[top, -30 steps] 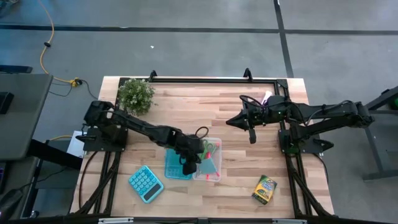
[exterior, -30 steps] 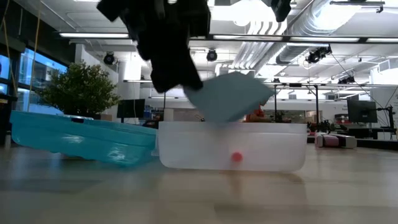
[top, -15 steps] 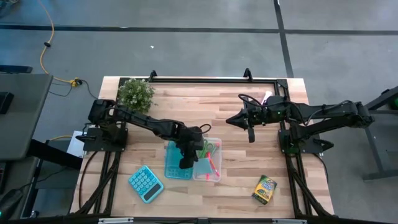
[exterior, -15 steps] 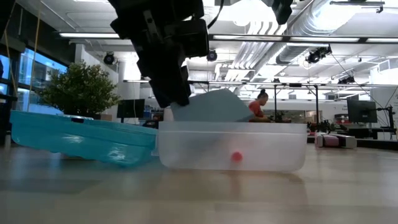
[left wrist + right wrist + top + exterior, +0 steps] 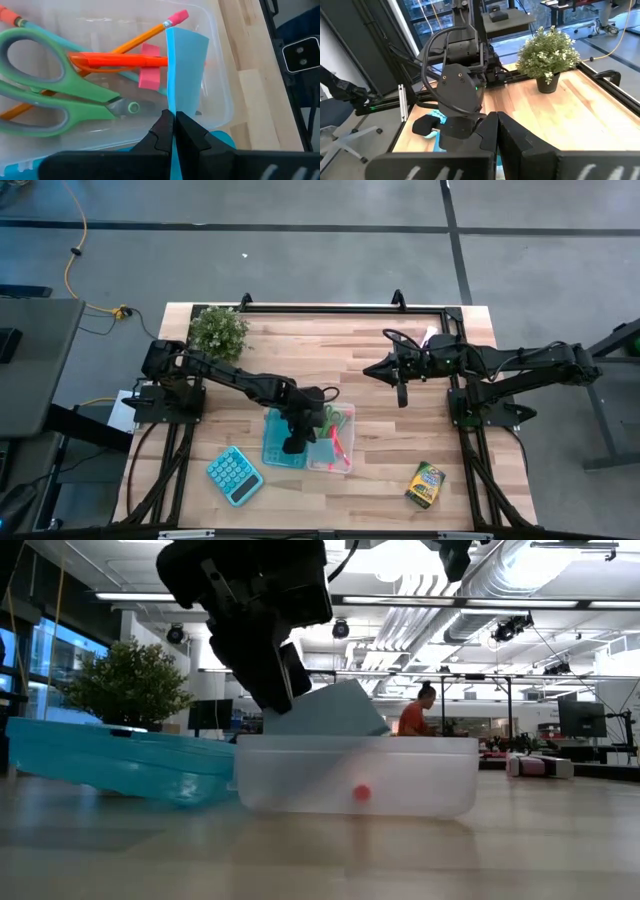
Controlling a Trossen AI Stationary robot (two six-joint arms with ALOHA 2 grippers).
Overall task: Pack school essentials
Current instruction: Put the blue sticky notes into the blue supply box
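My left gripper (image 5: 173, 125) is shut on the light-blue note pad (image 5: 186, 70) and reaches down into the clear box (image 5: 333, 440). In the box lie green-handled scissors (image 5: 50, 95), an orange-red marker (image 5: 120, 61), pencils (image 5: 145, 32) and a pink eraser (image 5: 149, 80). In the low view the note pad (image 5: 330, 712) sticks up over the box's rim (image 5: 355, 740). The crayon box (image 5: 425, 483) lies flat near the front right. My right gripper (image 5: 368, 371) hangs shut above the table's far right part, holding nothing. My left gripper pinches one edge of the note pad (image 5: 172, 131) between its two fingers. The fingers (image 5: 272, 675) slant down from the table's left side. The pad stands on edge, tilted, its lower part inside the clear box; whether it touches the bottom, I cannot tell.
A teal lid (image 5: 283, 442) lies against the box's left side. The teal calculator (image 5: 235, 475) is near the front left, and a potted plant (image 5: 218, 332) stands at the far left. Bare wood lies between the two arms.
My left gripper has gone down and a little toward the table's left edge, rolling as it went. The note pad, before held above the box, has sunk partly into it. The box has slid slightly, the teal lid with it.
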